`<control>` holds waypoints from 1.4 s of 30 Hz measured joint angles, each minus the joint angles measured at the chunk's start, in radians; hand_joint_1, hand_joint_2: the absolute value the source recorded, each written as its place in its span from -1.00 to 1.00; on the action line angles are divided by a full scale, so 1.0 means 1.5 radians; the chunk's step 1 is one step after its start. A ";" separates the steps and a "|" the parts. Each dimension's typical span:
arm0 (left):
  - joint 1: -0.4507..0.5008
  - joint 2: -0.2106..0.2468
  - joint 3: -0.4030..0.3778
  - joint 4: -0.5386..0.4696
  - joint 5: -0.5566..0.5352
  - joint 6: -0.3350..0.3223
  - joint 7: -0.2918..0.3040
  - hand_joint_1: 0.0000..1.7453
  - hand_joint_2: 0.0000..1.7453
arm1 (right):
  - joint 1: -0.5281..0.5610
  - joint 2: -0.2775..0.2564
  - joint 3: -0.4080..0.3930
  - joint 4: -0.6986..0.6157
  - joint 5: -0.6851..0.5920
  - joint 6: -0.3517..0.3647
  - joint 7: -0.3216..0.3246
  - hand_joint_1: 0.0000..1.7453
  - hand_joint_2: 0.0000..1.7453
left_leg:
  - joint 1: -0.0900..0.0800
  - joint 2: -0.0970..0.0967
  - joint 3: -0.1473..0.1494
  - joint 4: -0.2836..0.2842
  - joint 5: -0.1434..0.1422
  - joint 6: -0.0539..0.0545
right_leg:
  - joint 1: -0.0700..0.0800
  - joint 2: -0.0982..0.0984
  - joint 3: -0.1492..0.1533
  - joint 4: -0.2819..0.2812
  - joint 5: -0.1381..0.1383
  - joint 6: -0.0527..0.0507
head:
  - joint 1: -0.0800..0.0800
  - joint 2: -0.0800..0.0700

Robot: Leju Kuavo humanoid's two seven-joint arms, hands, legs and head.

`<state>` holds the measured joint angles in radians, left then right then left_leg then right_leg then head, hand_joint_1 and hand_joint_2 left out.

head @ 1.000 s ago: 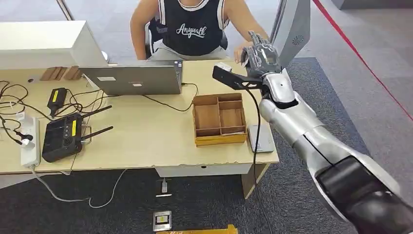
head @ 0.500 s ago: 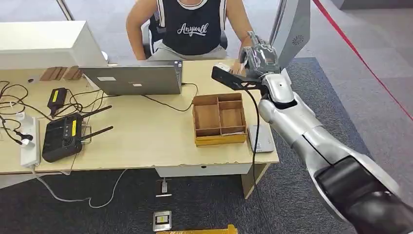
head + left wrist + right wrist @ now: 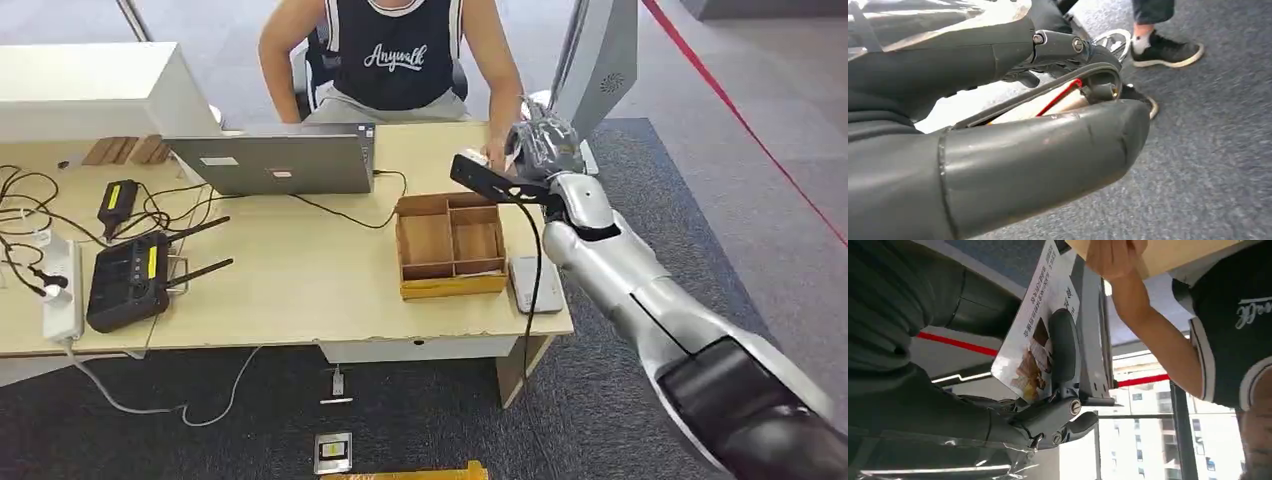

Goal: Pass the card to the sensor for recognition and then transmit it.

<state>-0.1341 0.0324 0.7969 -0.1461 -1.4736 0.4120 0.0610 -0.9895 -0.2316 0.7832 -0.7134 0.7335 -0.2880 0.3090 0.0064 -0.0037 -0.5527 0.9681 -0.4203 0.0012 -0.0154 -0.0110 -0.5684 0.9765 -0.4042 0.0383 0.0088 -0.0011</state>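
My right hand [image 3: 545, 143] is stretched out over the far right corner of the desk [image 3: 300, 280], in front of the seated person [image 3: 398, 55]. It holds a printed card [image 3: 1034, 340], pressed under a dark finger [image 3: 1063, 347]; the card carries a picture and lines of text. The person's hand [image 3: 494, 152] rests on the desk just left of mine, and its fingers [image 3: 1113, 257] lie close to the card's edge. A flat grey device [image 3: 535, 283] lies on the desk to the right of the wooden box. My left hand [image 3: 998, 150] hangs over the carpet with nothing in it.
A compartmented wooden box [image 3: 449, 243] sits just below my right hand. A laptop [image 3: 275, 160], a black router [image 3: 130, 280], cables and a power strip [image 3: 60, 290] occupy the desk's left. A grey stand [image 3: 600, 60] rises behind my hand. A person's shoe [image 3: 1168, 50] stands near my left arm.
My right hand with the card has dropped lower and slightly to the right. The person's hand has come down to the desk beside it.
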 joint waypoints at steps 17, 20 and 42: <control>0.009 0.005 0.022 0.000 0.015 -0.001 0.011 -1.00 -1.00 | 0.155 -0.151 -0.067 -0.143 -0.075 0.007 0.069 1.00 1.00 | 0.000 0.000 0.000 0.000 -0.001 0.000 | 0.000 0.000 0.000 0.000 0.000 0.000 | 0.000 0.000; 0.009 0.005 0.023 0.000 0.015 -0.001 0.011 -1.00 -1.00 | 0.164 -0.159 -0.073 -0.153 -0.076 0.007 0.069 1.00 1.00 | 0.000 0.000 0.000 0.000 -0.001 0.000 | 0.000 0.000 0.000 0.000 0.000 0.000 | 0.000 0.000; 0.006 0.005 0.032 0.000 0.011 0.007 0.017 -1.00 -1.00 | 0.245 -0.118 -0.062 -0.145 -0.068 0.022 0.023 1.00 1.00 | 0.000 0.000 -0.001 0.000 -0.001 0.000 | 0.000 0.000 0.000 0.000 0.000 0.000 | 0.000 0.000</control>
<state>-0.1245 0.0397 0.8454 -0.1461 -1.4565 0.4223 0.0866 -0.6213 -0.4093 0.6909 -0.9305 0.6310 -0.2556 0.3433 0.0065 -0.0036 -0.5535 0.9677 -0.4212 0.0016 -0.0152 -0.0110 -0.5682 0.9766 -0.4045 0.0382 0.0088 -0.0011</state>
